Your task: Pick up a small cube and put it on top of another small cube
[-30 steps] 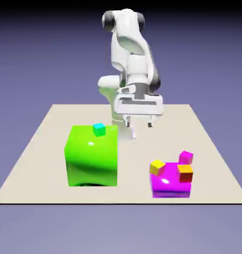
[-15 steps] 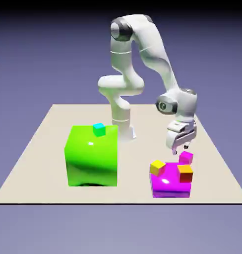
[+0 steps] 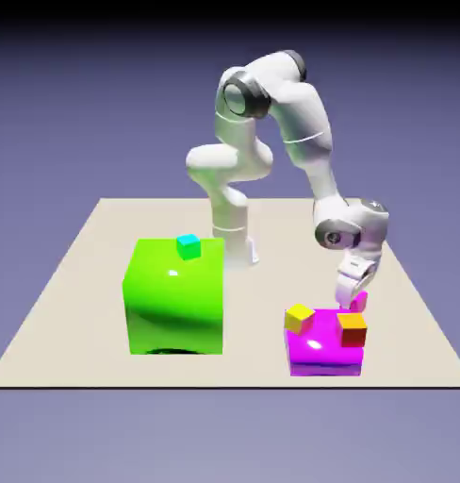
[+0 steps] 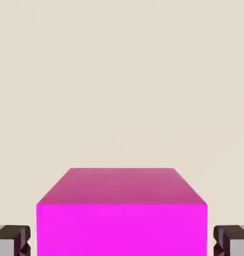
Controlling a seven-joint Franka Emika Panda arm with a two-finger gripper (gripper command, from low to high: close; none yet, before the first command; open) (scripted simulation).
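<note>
Jaws of my gripper (image 3: 352,300) sit either side of the small magenta-pink cube (image 3: 358,302), a fingertip (image 4: 12,241) showing at each flank; I cannot tell whether they clamp it. It rests on the surface (image 3: 83,283) just behind the large magenta block (image 3: 323,354).

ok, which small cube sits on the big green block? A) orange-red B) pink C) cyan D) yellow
C: the cyan cube rests on top of the green block; the yellow cube and orange-red cube sit on the magenta block.
</note>
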